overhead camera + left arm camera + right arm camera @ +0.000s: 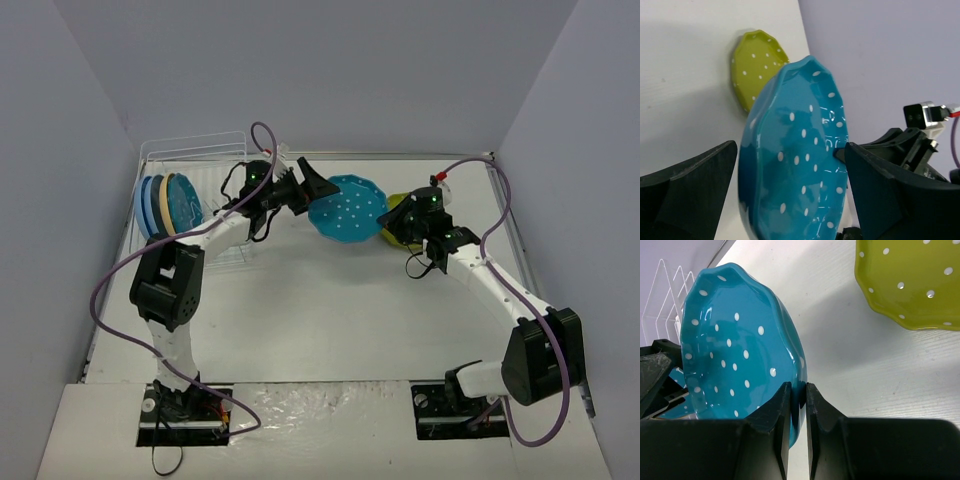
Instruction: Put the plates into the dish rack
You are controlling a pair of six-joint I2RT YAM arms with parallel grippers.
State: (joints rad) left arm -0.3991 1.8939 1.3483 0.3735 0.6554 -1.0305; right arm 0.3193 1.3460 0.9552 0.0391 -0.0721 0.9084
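Handover, apparently: right gripper (pixel 797 390) clamps teal plate (pixel 735 340) by its rim, presenting it upright between left gripper's (pixel 790 147) wide-apart jaws.

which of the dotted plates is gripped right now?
The teal dotted plate, raised off the surface: the right gripper pinches its rim. The lime green dotted plate lies on the table, untouched.

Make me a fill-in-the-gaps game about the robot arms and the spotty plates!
1. The right gripper is ____ on the rim of the teal white-dotted scalloped plate.
2. The left gripper holds its jaws ____ on either side of that plate.
3. The lime green dotted plate lies flat on the white ____.
Missing words: shut; open; table.
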